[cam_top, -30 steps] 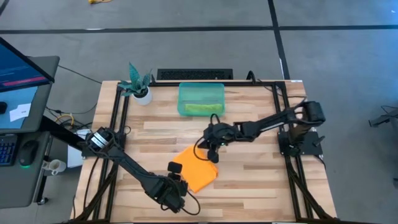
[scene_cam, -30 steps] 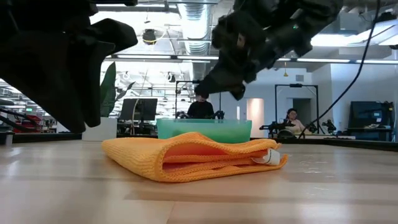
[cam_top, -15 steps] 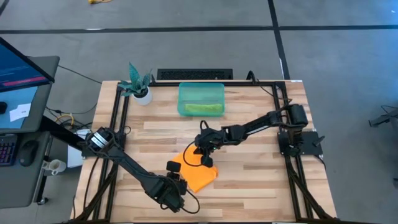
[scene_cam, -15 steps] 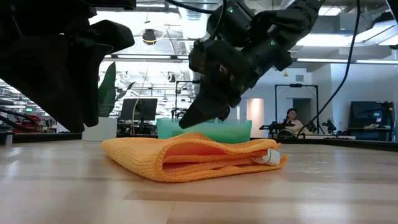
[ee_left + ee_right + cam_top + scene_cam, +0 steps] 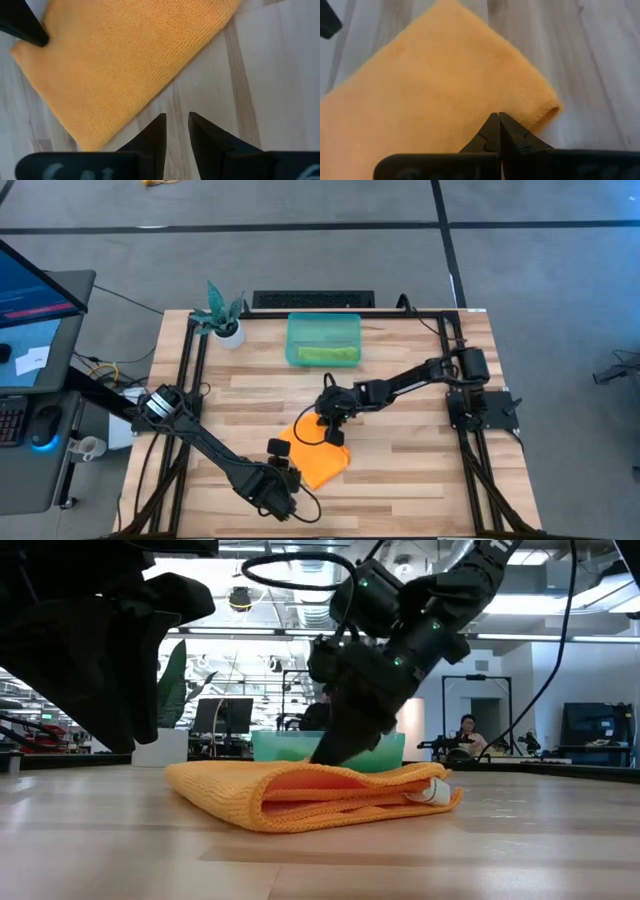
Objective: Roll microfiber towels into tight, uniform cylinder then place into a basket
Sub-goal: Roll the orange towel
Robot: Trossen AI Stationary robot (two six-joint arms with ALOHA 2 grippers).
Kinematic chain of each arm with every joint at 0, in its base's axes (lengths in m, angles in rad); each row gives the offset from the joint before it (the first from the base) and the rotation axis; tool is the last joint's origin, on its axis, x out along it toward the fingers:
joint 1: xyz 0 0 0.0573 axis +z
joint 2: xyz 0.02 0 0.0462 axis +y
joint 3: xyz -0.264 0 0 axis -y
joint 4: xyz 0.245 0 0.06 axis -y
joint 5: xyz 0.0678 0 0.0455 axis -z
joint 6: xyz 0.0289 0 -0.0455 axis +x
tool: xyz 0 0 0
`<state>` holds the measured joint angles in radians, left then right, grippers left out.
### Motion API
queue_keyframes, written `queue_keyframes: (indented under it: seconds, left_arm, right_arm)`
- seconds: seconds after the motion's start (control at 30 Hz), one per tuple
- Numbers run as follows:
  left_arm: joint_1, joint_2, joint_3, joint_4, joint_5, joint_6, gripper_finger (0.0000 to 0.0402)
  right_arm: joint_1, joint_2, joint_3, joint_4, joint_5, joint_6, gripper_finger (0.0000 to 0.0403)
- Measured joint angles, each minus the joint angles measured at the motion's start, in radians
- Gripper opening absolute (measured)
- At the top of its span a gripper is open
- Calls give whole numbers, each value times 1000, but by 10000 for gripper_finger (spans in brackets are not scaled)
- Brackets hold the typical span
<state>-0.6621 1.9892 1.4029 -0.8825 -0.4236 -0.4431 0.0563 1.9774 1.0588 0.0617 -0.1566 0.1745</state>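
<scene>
honestly, i had the right gripper [image 5: 335, 755] pinched closed, tip touching the orange towel [image 5: 316, 452]; pressing there could have dragged the fold loose. left gripper [image 5: 175, 125] hovered beside the towel, slightly parted, empty.

- Orange towel [image 5: 312, 457]: bright orange, with a small white tag.
- Basket [image 5: 323, 326]: translucent teal-green, holding a lime green towel [image 5: 326, 355].
- Table [image 5: 400, 470]: pale wood in striped planks.
- Plant pot [image 5: 231, 333]: white, teal leaves.
- Arms: black.
</scene>
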Motion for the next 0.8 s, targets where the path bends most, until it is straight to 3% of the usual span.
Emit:
queue_keyframes:
  seconds: [0.23,0.8]
  left_arm:
    - [0,0,0,-2,0,-7,74]
    - [0,0,0,-28,-4,-37,74]
  right_arm:
    - [-32,8,2,-39,-4,34,13]
    - [-15,-127,1,-519,164,237,13]
